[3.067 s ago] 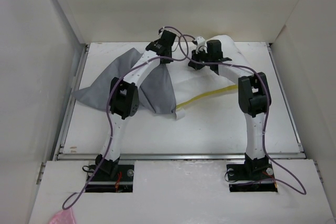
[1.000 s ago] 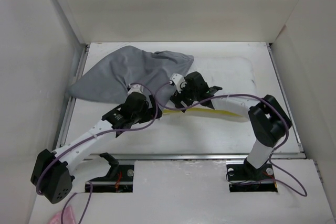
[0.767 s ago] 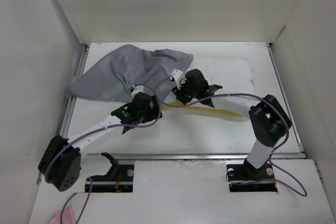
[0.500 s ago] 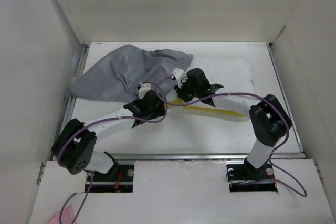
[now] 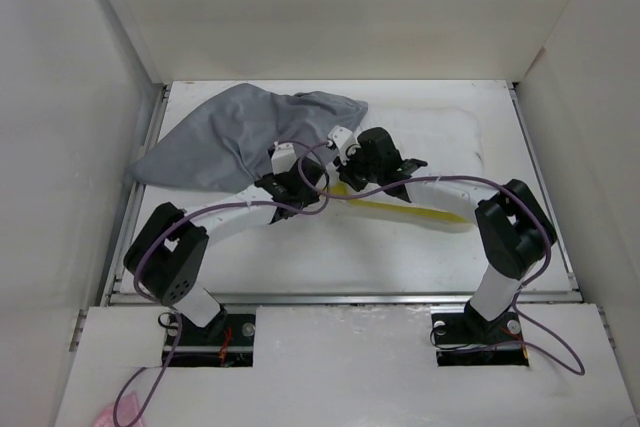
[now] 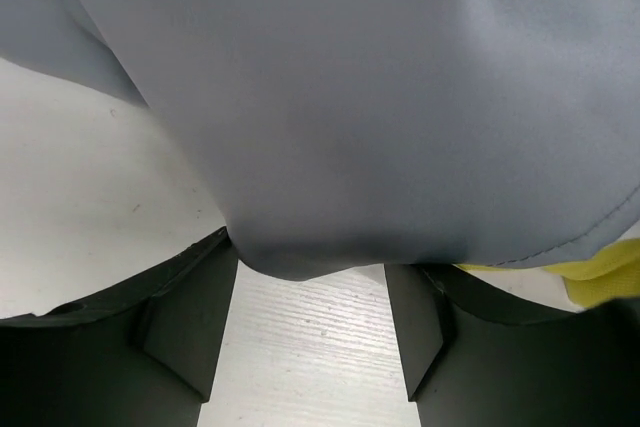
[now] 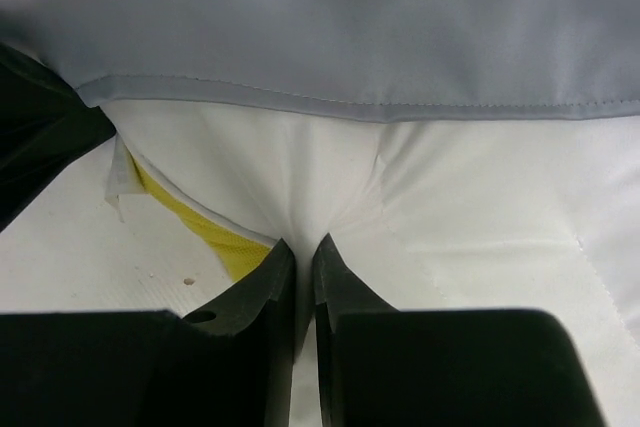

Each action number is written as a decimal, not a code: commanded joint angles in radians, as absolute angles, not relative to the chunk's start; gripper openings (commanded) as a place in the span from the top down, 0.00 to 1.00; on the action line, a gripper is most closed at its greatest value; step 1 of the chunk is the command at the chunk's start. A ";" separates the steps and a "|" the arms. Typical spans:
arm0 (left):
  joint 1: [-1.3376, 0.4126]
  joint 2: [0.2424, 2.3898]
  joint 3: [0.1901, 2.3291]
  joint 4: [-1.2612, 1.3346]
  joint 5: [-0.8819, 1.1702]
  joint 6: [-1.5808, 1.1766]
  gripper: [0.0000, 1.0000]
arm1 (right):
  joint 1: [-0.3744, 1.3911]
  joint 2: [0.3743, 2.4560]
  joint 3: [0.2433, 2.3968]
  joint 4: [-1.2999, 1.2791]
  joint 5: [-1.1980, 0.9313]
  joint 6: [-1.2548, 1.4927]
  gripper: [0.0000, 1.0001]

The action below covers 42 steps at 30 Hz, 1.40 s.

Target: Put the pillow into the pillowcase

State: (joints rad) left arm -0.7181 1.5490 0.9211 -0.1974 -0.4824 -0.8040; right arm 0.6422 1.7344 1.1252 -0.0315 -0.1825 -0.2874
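The grey pillowcase [image 5: 245,137] lies bunched at the back left, its open edge overlapping the left end of the white pillow [image 5: 440,142]. The pillow's yellow band [image 5: 400,209] shows along its near side. My left gripper [image 5: 300,182] is at the pillowcase's near edge. In the left wrist view a rounded grey fold [image 6: 330,147] sags between my left gripper's [image 6: 310,255] jaws, which stand apart over bare table. My right gripper [image 7: 298,245] is shut on a pinch of white pillow [image 7: 480,207] just below the grey hem [image 7: 350,102], next to the yellow band [image 7: 200,222].
White walls [image 5: 90,97] close in the table on the left, back and right. A metal rail [image 5: 340,297] runs along the table's near edge. Purple cables [image 5: 440,185] loop over both arms, which cross close together at mid-table.
My left arm has swung right and forward to the pillowcase's near edge, its jaws widening. My right gripper has closed on the pillow's left end and shifted toward the table's near side.
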 commanded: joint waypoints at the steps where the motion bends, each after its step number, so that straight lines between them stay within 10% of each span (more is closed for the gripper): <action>1: -0.713 1.565 1.000 -0.311 -0.590 -0.821 0.44 | 0.643 1.721 1.160 0.009 -0.173 -0.279 1.00; 7: -0.770 1.419 0.959 -0.229 -0.546 -0.704 0.06 | 0.643 1.730 1.169 0.009 -0.182 -0.270 1.00; 13: -0.770 1.433 0.952 -0.138 -0.506 -0.632 0.06 | 0.643 1.740 1.187 0.000 -0.195 -0.270 1.00; 21: -0.747 1.565 1.028 -0.233 -0.601 -0.673 0.35 | 0.634 1.740 1.178 0.000 -0.172 -0.261 1.00; 30: -0.773 1.393 1.012 -0.288 -0.546 -0.670 1.00 | 0.634 1.750 1.166 0.288 -0.061 -0.030 1.00; 42: -0.885 1.339 1.055 -0.321 -0.287 -0.608 1.00 | 0.682 1.832 1.336 0.497 0.175 0.298 1.00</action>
